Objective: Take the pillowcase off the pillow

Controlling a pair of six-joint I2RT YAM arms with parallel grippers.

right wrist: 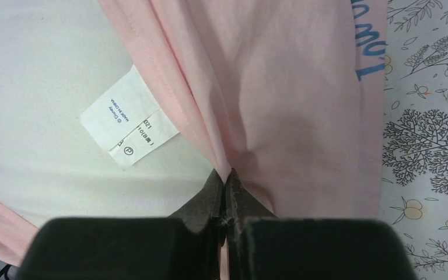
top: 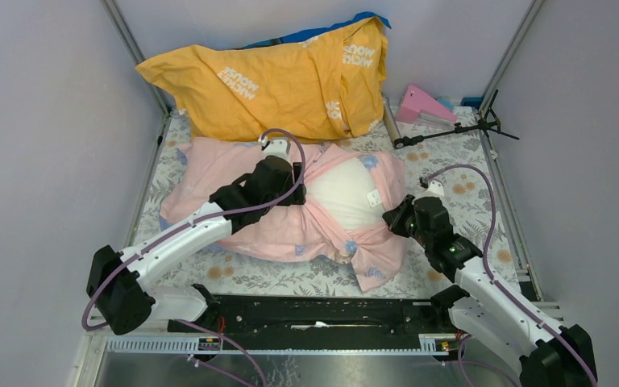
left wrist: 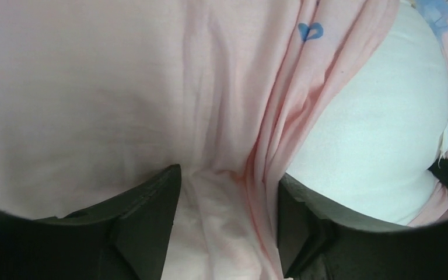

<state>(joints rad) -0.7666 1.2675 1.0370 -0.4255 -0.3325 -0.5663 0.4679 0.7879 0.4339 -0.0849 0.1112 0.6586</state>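
Right gripper (right wrist: 226, 181) clenched on pillowcase (right wrist: 291, 87) hem, at 5 o'clock of white tag (right wrist: 129, 116). Left gripper (left wrist: 227, 192) released, jaws astride a pink fold at 9 o'clock of the bared pillow (right wrist: 35, 70). Pillowcase bunched round pillow mid-table. Fabric probably thin, limp, light; pillow looks plump and squashy. Best hold: gathered hem at the opening.

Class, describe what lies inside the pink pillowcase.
A white pillow shows through the open end of the pillowcase. The rest of the pillow is covered by pink fabric and cannot be seen.
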